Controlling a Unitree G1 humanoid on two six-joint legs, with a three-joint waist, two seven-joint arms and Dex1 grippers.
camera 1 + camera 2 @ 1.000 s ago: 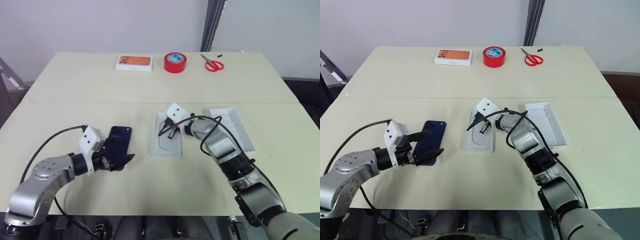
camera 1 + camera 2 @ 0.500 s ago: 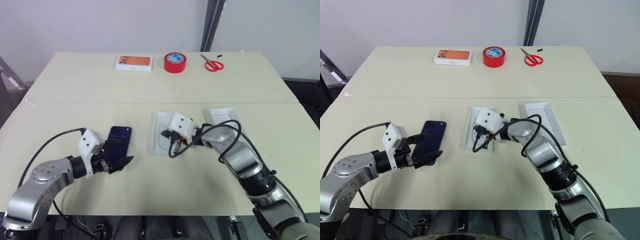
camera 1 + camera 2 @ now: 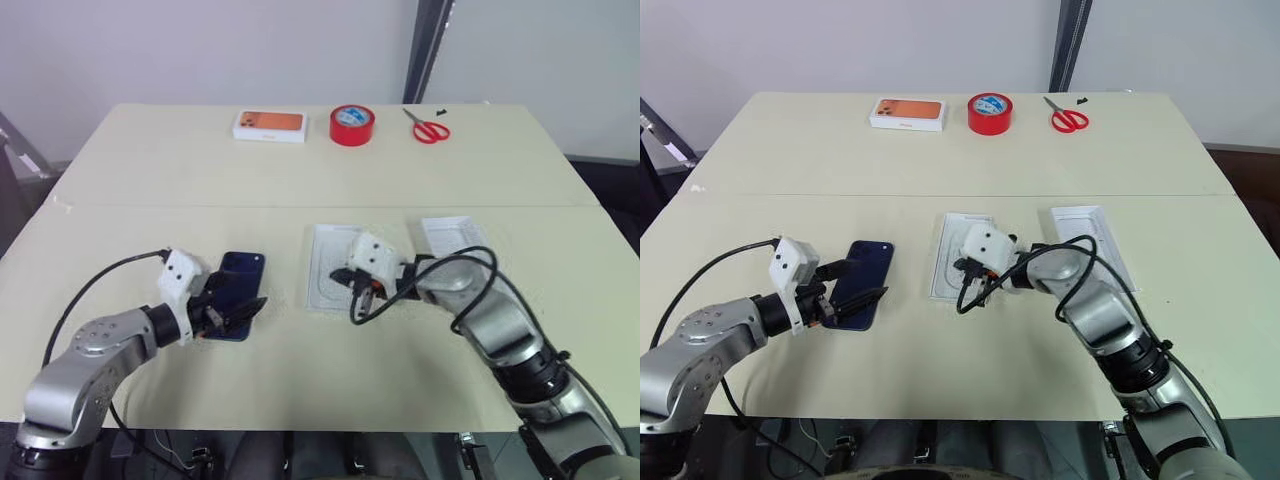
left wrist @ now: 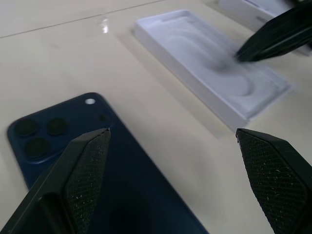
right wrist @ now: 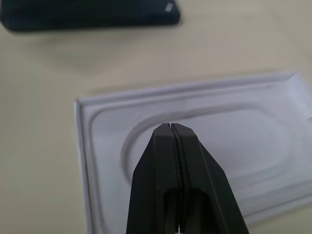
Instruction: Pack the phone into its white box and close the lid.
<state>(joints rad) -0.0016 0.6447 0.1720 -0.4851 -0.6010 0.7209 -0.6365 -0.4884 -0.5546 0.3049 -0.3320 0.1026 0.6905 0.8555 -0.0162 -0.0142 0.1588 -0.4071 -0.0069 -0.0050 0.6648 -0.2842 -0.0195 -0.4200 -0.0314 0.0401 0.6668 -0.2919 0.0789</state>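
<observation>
The cream table (image 3: 300,160) bears the thin white insert (image 3: 335,262) at its middle. The lid (image 3: 455,238) lies just right of the insert. The phone (image 3: 236,282) lies flat left of it, between the left gripper's (image 3: 238,303) spread fingers. The right gripper (image 5: 171,127), pressed together and empty, hovers over the insert.

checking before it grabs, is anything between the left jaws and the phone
Nothing visible is in the way. The left gripper has its jaws open right over the phone, which lies flat on the table. The shut right gripper is apart from it, over the white tray.
</observation>
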